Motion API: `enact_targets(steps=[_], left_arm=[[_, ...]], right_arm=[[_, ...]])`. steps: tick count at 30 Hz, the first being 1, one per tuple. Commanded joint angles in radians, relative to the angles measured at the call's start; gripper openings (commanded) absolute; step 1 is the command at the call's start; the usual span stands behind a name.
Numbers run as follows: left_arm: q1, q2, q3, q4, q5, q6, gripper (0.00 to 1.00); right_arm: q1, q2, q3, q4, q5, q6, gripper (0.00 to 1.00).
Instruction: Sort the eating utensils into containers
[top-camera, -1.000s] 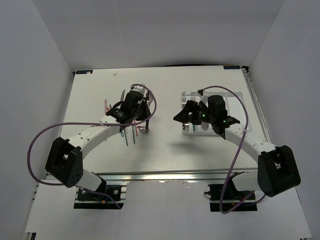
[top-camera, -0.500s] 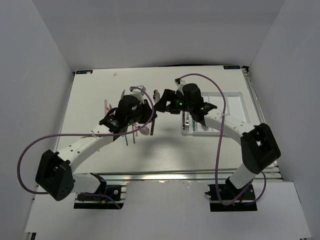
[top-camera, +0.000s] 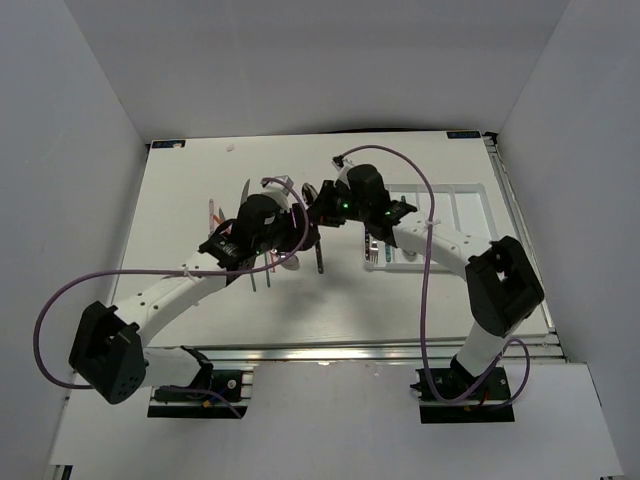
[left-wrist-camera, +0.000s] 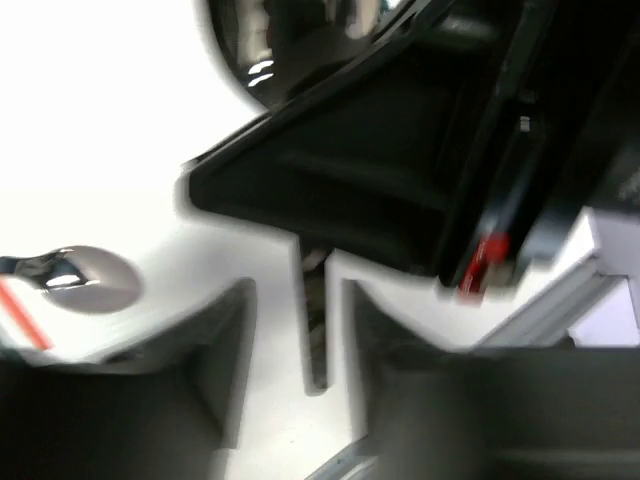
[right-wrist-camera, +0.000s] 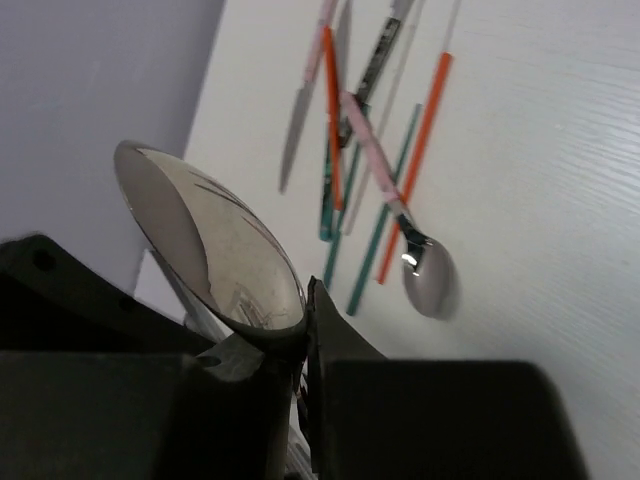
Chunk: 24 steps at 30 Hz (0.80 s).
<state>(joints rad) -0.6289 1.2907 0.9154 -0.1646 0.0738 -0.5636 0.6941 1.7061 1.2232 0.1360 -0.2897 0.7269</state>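
A dark-handled spoon (top-camera: 318, 256) hangs upright above the table between the two arms. My right gripper (top-camera: 320, 208) is shut on it just below its bowl (right-wrist-camera: 210, 245), which sticks up past the right gripper (right-wrist-camera: 305, 330). My left gripper (top-camera: 299, 240) is open; in the left wrist view the spoon's handle (left-wrist-camera: 315, 335) hangs in the gap of the left gripper (left-wrist-camera: 297, 350) and neither finger touches it. More eating utensils (top-camera: 258, 262) lie in a pile under the left arm. The white tray of containers (top-camera: 470, 192) is on the right.
On the table lie crossed pink, teal and dark handles, red and green chopsticks (right-wrist-camera: 425, 120) and a pink-handled spoon (right-wrist-camera: 425, 275). Another spoon bowl (left-wrist-camera: 95, 280) lies left of the left fingers. The tray holds some utensils (top-camera: 374, 246) at its left end.
My right arm swung left from over the tray to the left gripper and closed on the spoon. The left gripper, which held that spoon, has opened.
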Motion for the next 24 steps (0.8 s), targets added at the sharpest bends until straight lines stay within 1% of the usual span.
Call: enact_targets(steps=[1,2,3,4,5,6,7,8,10,11,12,15,18,21,24], left_arm=[[0.001,-0.086,0.039,-0.081,-0.103,0.044,0.68],[0.001,-0.100,0.040,-0.102,-0.121,0.059,0.90],[0.001,-0.117,0.046,-0.157,-0.144,0.067,0.97],[0.001,-0.154,0.051,-0.191,-0.194,0.074,0.98],[0.001,-0.174,0.057,-0.223,-0.228,0.088,0.98],[0.001,-0.192,0.075,-0.305,-0.270,0.094,0.98],[0.001,-0.212,0.083,-0.349,-0.316,0.100,0.98],[0.001,-0.250,0.091,-0.387,-0.401,0.114,0.98],[0.001,-0.289,0.111,-0.488,-0.477,0.126,0.98],[0.001,-0.325,0.112,-0.515,-0.536,0.145,0.98],[0.003,-0.346,0.111,-0.548,-0.558,0.152,0.98],[0.003,-0.416,0.073,-0.566,-0.621,0.180,0.98],[0.003,-0.470,0.005,-0.534,-0.618,0.189,0.98],[0.003,-0.501,-0.062,-0.494,-0.629,0.177,0.98],[0.003,-0.504,-0.066,-0.493,-0.644,0.171,0.98]], right_arm=[[-0.083,-0.023,0.021,-0.106,0.047,-0.098,0.00],[-0.129,-0.025,0.035,-0.131,0.049,-0.118,0.00],[-0.155,-0.022,0.048,-0.178,0.053,-0.142,0.00],[-0.181,-0.016,0.068,-0.267,0.076,-0.200,0.00],[-0.233,0.001,0.119,-0.317,0.096,-0.236,0.00],[-0.258,0.013,0.145,-0.367,0.150,-0.301,0.00],[-0.283,0.027,0.175,-0.418,0.179,-0.323,0.00],[-0.333,0.053,0.224,-0.508,0.205,-0.342,0.00],[-0.381,0.073,0.255,-0.552,0.242,-0.369,0.00],[-0.424,0.091,0.268,-0.579,0.251,-0.376,0.00],[-0.439,0.101,0.295,-0.595,0.267,-0.382,0.00],[-0.485,0.144,0.340,-0.642,0.323,-0.394,0.00],[-0.498,0.170,0.338,-0.644,0.331,-0.400,0.00],[-0.498,0.178,0.309,-0.621,0.328,-0.403,0.00],[-0.502,0.176,0.253,-0.578,0.334,-0.408,0.00]])
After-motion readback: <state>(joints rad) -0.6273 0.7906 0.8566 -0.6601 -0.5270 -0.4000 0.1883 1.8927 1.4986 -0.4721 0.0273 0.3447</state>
